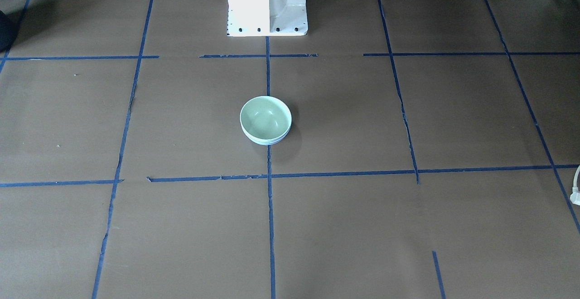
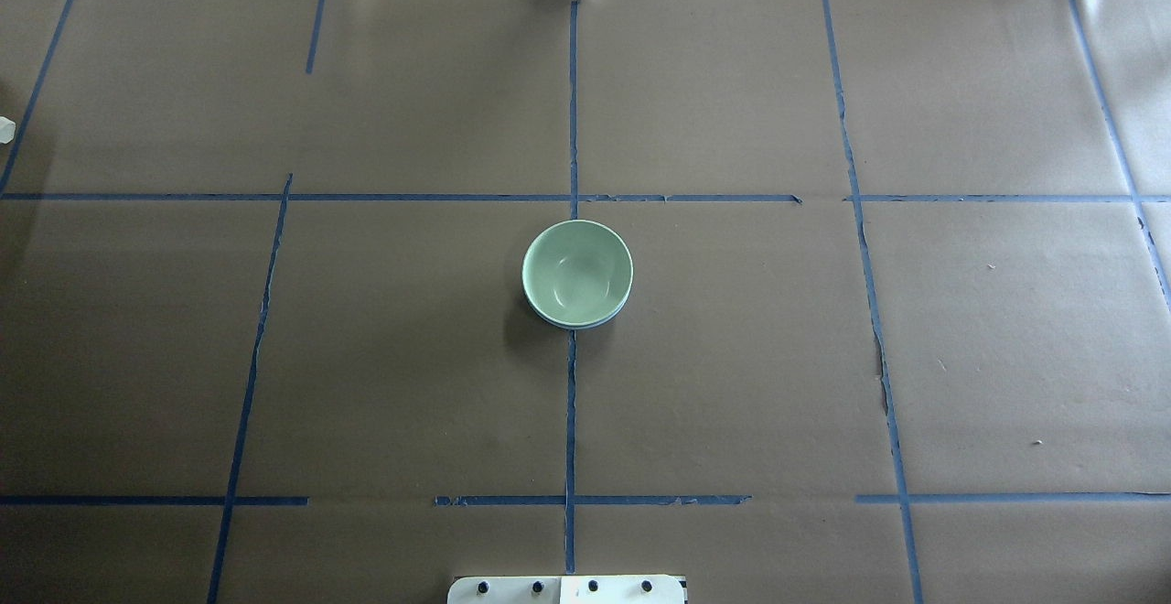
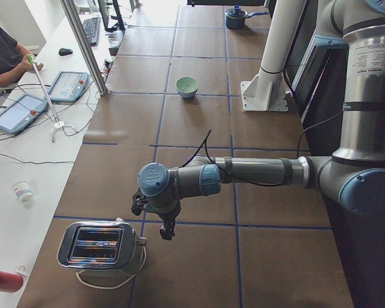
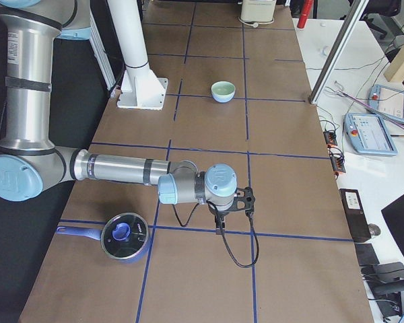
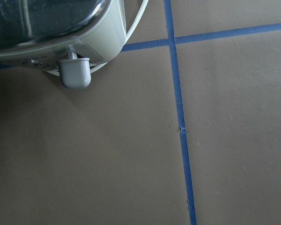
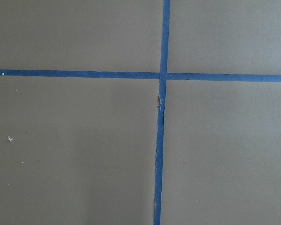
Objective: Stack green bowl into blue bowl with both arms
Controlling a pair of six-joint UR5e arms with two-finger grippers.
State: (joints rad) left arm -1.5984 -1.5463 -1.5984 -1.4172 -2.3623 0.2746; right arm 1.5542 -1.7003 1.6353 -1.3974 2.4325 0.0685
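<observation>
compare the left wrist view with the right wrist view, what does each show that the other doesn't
Only the left wrist view: a corner of the toaster, its grey lever knob and its white cord. Only the right wrist view: nothing of its own. Both: brown table paper crossed by blue tape.

The green bowl (image 1: 265, 117) sits nested in the blue bowl (image 1: 267, 143) mid-table (image 1: 408, 226), before the pedestal (image 1: 267, 4).
</observation>
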